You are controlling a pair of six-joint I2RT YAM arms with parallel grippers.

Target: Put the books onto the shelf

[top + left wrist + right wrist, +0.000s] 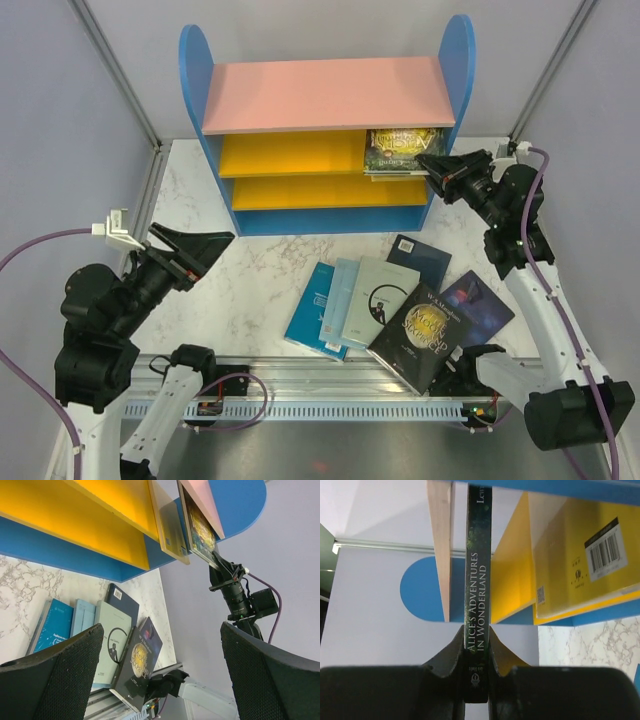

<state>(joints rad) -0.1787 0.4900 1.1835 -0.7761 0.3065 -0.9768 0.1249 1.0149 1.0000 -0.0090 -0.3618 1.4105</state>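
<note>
Right jaws pinch green book [477, 605] by spine, long axis straight ahead into shelf [325, 95] upper bay. Left jaws wide, empty. Loose books [375, 300] on worktop [260, 260], nearer right arm.

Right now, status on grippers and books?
Left gripper open, empty. Right gripper shut on Alice book, in upper bay of shelf. Other books on table. Nothing blocking.

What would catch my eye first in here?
The bright shelf, blue sides and pink top, stands at the back of the table. The right tool pinches a dark green book at the upper board's right end, while more books lie fanned out in front.
</note>
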